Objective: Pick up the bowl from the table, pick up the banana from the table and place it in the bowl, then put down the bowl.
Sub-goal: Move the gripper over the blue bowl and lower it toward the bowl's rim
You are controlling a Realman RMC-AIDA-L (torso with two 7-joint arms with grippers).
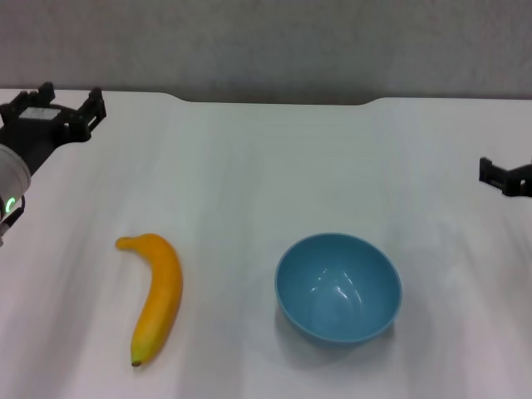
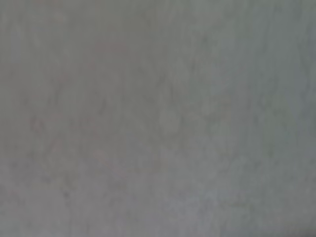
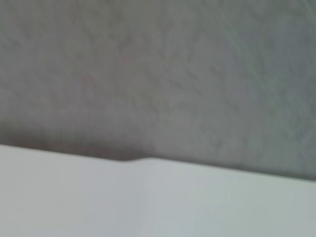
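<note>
The light-blue bowl [image 1: 338, 288] stands upright and empty on the white table [image 1: 249, 166], right of centre near the front. Left of it, about a hand's width away, the yellow-orange banana [image 1: 155, 293] lies flat with its curved stem end farther from me. At the far left, near the table's back edge, my left gripper [image 1: 71, 101] hovers open with nothing in it, well away from the banana. Only part of my right gripper [image 1: 501, 175] shows at the right edge, level with the table's middle and away from the bowl. Neither wrist view shows the bowl or the banana.
A grey wall [image 1: 266, 41] runs behind the table, and a shallow notch [image 1: 278, 101] cuts into the far edge. The right wrist view shows that far edge [image 3: 133, 159] against the wall. Only grey wall fills the left wrist view.
</note>
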